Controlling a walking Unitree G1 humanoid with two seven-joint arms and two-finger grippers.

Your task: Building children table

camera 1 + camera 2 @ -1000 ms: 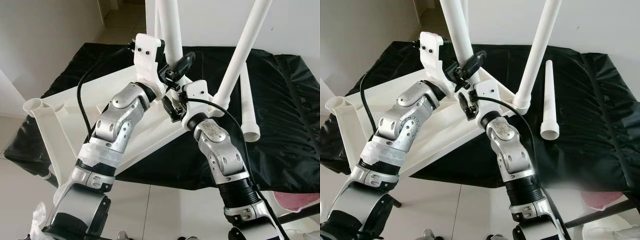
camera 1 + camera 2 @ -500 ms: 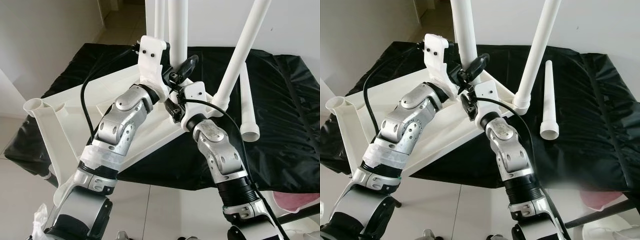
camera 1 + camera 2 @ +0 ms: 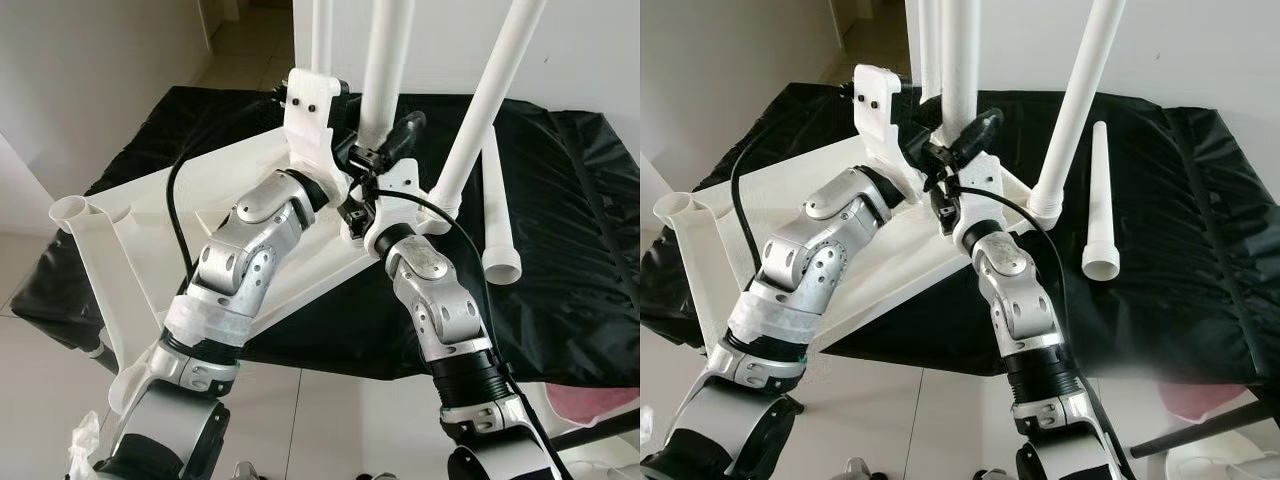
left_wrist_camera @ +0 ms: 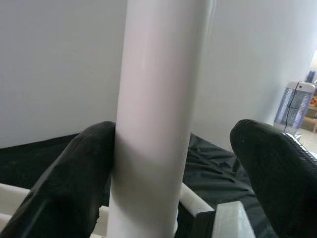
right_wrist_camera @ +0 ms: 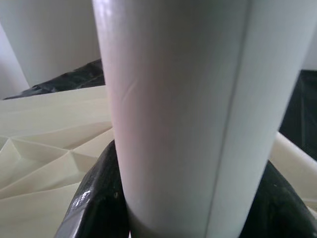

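A white children's table (image 3: 150, 215) lies upside down on a black-covered surface. One white leg (image 3: 492, 95) stands in its far right corner and another (image 3: 322, 35) rises behind. Between them a third leg (image 3: 387, 60) stands nearly upright, and both grippers are on it. My left gripper (image 3: 383, 145) is open around it: in the left wrist view one finger (image 4: 74, 173) touches the leg (image 4: 156, 114) and the other (image 4: 275, 168) stands apart. Lower down, my right gripper (image 3: 946, 200) is shut on the leg (image 5: 183, 114). A loose leg (image 3: 497, 215) lies on the sheet.
The table's near left corner holds a bare round socket (image 3: 68, 210) that overhangs the edge of the black sheet (image 3: 580, 250). White walls stand behind, tiled floor lies below, and a pink object (image 3: 600, 400) sits at the lower right.
The held leg has shifted to the right and stands more upright. Both grippers have moved right with it, while the table and the other legs have stayed put.
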